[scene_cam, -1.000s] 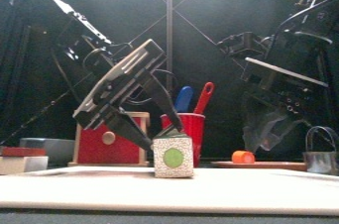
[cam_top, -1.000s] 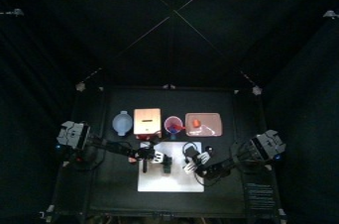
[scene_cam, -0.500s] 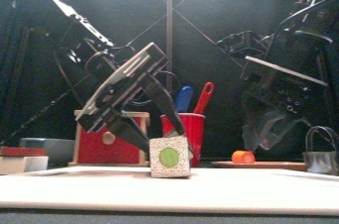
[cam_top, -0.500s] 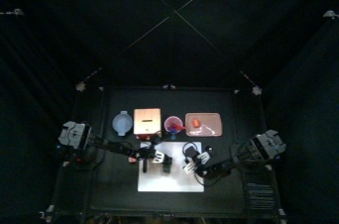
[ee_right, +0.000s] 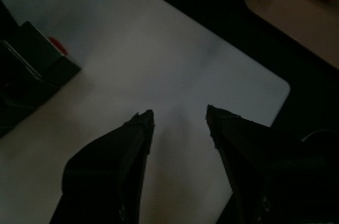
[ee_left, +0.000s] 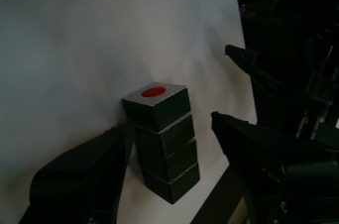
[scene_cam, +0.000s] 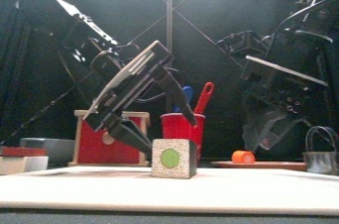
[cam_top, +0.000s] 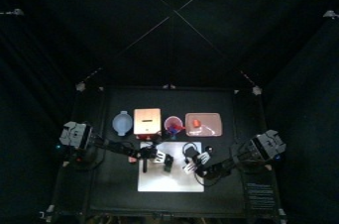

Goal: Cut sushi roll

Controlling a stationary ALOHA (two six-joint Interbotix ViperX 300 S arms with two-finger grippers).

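Two risks are standing out here. The left gripper [ee_left: 159, 168] is straddling the sushi roll [ee_left: 162, 144] with its jaws spread wide, one on each side and neither seeming to touch, so a closing stroke that is off-centre could be shoving the roll sideways or twisting it across the white board [ee_left: 93, 50] instead of pinning it. The roll is also showing scored bands along its side, and a hard squeeze could be splitting it at those seams.

The roll is lying flat near the middle of the board [cam_top: 169, 173], its long axis running roughly near-to-far; one end face is carrying a green spot [scene_cam: 172, 157] and pointing toward the near edge, the other a red spot [ee_left: 153, 92] and pointing away.

The right gripper [ee_right: 179, 119] is hanging to the right of the roll with its jaws parted and nothing between them. No blade is showing in either gripper.
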